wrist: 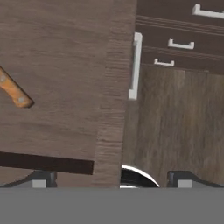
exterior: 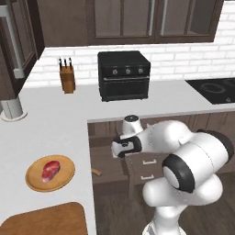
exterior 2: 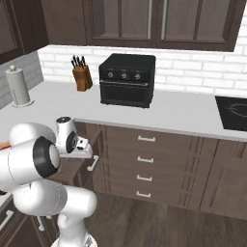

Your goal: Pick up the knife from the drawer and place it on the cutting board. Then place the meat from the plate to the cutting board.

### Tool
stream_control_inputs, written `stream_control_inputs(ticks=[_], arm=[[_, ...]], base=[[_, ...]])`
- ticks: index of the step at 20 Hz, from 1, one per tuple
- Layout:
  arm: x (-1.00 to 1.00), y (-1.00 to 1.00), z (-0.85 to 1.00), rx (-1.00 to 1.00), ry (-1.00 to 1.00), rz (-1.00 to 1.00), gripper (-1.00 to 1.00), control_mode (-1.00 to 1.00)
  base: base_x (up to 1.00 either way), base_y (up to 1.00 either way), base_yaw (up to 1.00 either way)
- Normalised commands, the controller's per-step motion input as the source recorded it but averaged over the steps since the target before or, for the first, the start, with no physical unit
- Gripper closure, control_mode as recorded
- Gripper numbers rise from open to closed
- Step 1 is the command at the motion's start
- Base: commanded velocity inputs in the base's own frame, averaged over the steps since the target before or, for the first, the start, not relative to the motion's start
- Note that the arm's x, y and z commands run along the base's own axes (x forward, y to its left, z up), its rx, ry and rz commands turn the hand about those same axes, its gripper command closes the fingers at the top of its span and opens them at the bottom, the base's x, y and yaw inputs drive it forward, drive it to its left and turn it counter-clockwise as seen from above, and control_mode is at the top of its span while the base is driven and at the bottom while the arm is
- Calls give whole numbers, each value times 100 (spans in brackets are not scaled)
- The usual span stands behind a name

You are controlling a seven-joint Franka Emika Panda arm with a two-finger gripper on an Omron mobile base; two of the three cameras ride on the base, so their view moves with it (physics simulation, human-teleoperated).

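The drawer point(wrist: 57, 52) is pulled open below the left counter, and its silver bar handle point(wrist: 135, 65) runs along its front. The knife point(wrist: 15, 92) lies inside at the left edge; I see just an orange-brown handle end, also visible as the knife point(exterior: 96, 172) from the base. My gripper point(wrist: 111, 181) hangs open over the drawer's front edge, well to the right of the knife, with nothing between its fingers. The hand point(exterior: 121, 148) hovers above the drawer point(exterior: 108, 167). The meat point(exterior: 50, 169) rests on the round plate point(exterior: 65, 180). The cutting board point(exterior: 46, 220) lies near the counter's front.
A knife block point(exterior: 67, 75), a black toaster oven point(exterior: 124, 75) and a paper towel roll point(exterior: 11, 109) stand at the back of the counter. A cooktop point(exterior: 215, 89) is at the right. A stack of shut drawers point(exterior 2: 144, 159) faces the wooden floor.
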Motion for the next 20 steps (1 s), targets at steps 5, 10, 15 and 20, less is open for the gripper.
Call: stream_control_inputs(ticks=[5,10,15,20], arm=[[26,0,-51,0,0,0,-100,-100],[25,0,-37,-1,0,0,-100,-100],[21,0,-41,-4,0,0,-100,-100],[-4,-21,0,0,0,0,-100,-100]], base=[[0,0,0],[0,0,0],[0,0,0],[0,0,0]])
